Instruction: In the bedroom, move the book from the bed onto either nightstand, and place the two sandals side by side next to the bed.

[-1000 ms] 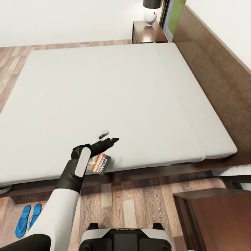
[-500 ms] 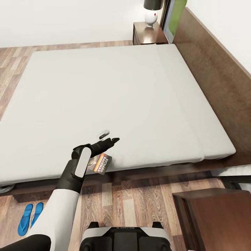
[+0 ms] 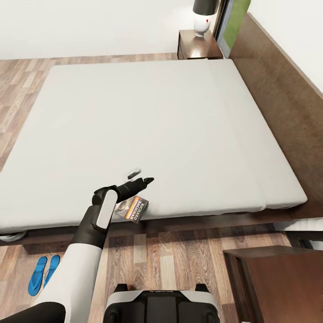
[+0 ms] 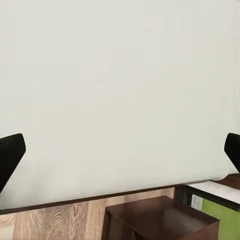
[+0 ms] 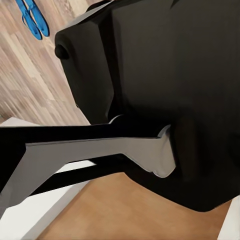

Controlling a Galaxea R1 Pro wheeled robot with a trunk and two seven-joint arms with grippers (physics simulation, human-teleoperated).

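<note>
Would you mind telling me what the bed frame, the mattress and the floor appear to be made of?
The bed frame looks like dark brown wood with a matte finish; faint grain shows on the headboard. The mattress seems to be plain pale fabric, smooth and dull, though no weave is visible. The floor looks like wood planks or laminate, with streaky grain and board seams.
</note>
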